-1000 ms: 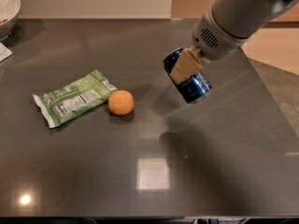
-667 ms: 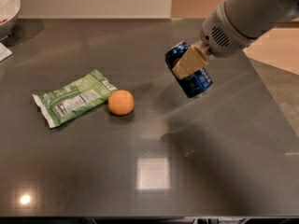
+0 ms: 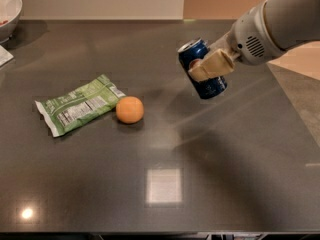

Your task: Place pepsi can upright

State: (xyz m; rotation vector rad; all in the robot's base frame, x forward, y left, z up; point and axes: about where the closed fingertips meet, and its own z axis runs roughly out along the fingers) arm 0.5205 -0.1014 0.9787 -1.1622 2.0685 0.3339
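The pepsi can is dark blue with a silver top. It hangs tilted above the dark table, its top leaning up and to the left. My gripper comes in from the upper right and is shut on the can's middle. One tan finger lies across the can's front. The white arm runs off the right edge. The can's bottom is clear of the table.
An orange lies left of the can, touching a green snack bag. A white bowl stands at the far left corner. The table's right edge runs close by the arm.
The can has been lifted a little and turned nearer to upright. The arm has drawn back toward the right.
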